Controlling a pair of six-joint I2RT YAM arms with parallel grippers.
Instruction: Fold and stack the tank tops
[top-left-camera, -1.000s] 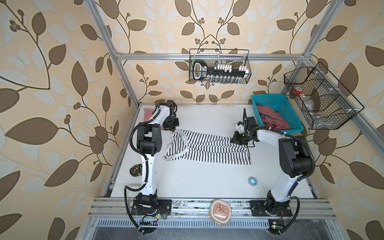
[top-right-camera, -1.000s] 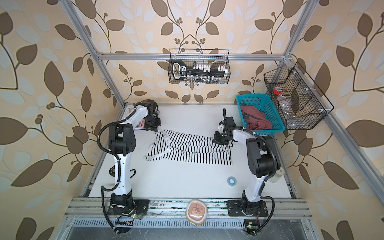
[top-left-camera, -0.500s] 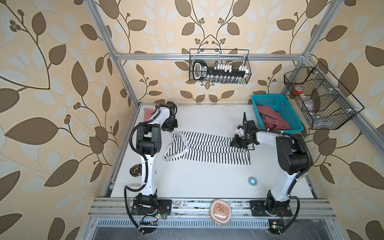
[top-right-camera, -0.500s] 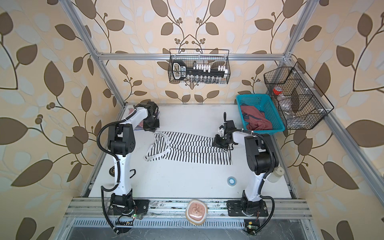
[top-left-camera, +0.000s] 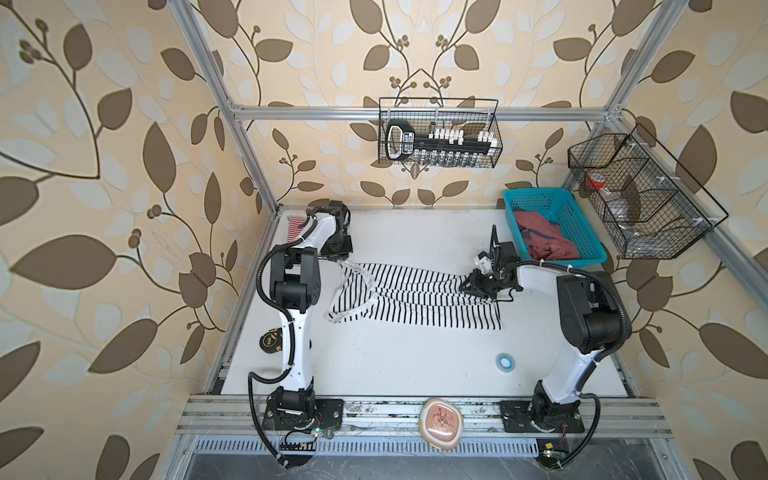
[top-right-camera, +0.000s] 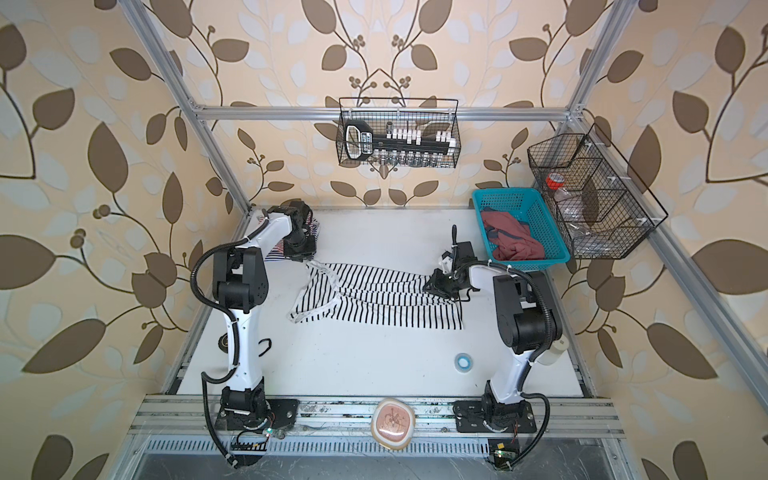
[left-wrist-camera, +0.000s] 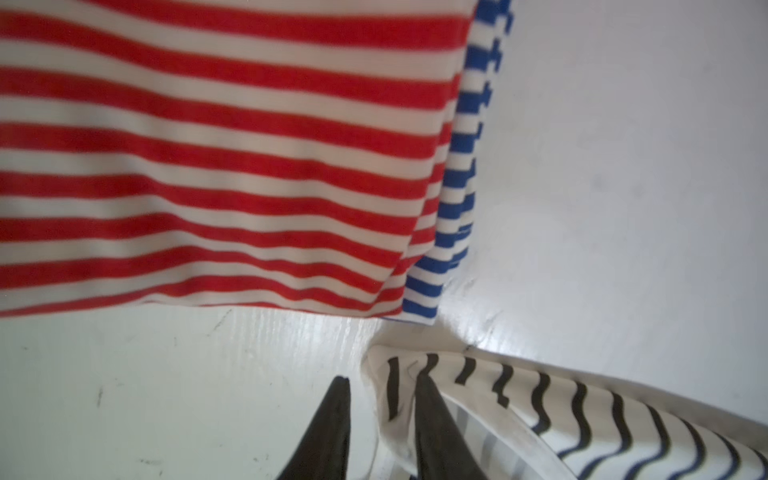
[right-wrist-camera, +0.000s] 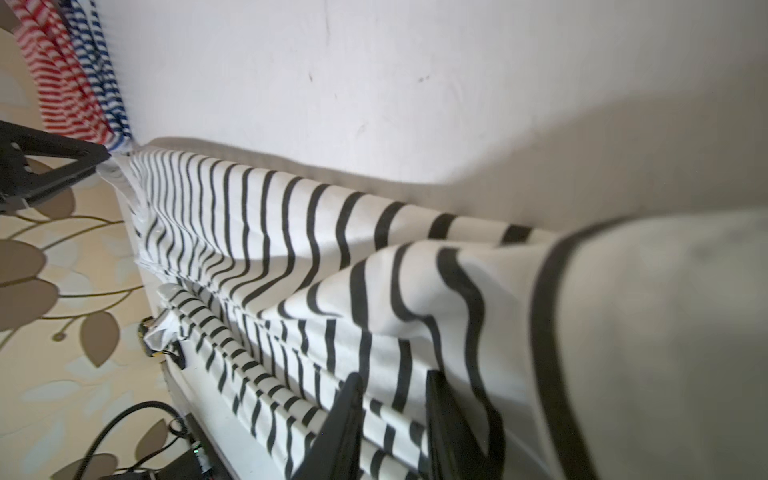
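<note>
The black-and-white striped tank top (top-left-camera: 415, 301) (top-right-camera: 376, 301) lies stretched out on the white table in both top views. My left gripper (top-left-camera: 343, 259) (left-wrist-camera: 382, 376) is at its strap end. Its fingers stand apart, with the strap's edge (left-wrist-camera: 399, 386) loose between them. My right gripper (top-left-camera: 463, 286) (right-wrist-camera: 392, 374) is at the hem end, its fingers apart with striped cloth lying between them. The folded red-and-white striped tank top (top-left-camera: 296, 227) (left-wrist-camera: 208, 166) rests at the back left, under my left arm. The dusty red tank top (top-left-camera: 544, 237) (top-right-camera: 511, 239) is crumpled in the teal basket (top-left-camera: 579, 224).
A blue-and-white striped cloth (left-wrist-camera: 457, 187) lies under the red-and-white top. A blue tape roll (top-left-camera: 505, 362) sits front right, and a tape measure (top-left-camera: 270, 341) lies by the left rail. Wire baskets (top-left-camera: 438, 139) (top-left-camera: 640, 199) hang on the back and right walls.
Both grippers were shut on the ends of the black-and-white top and now stand open. The top has settled on the table.
</note>
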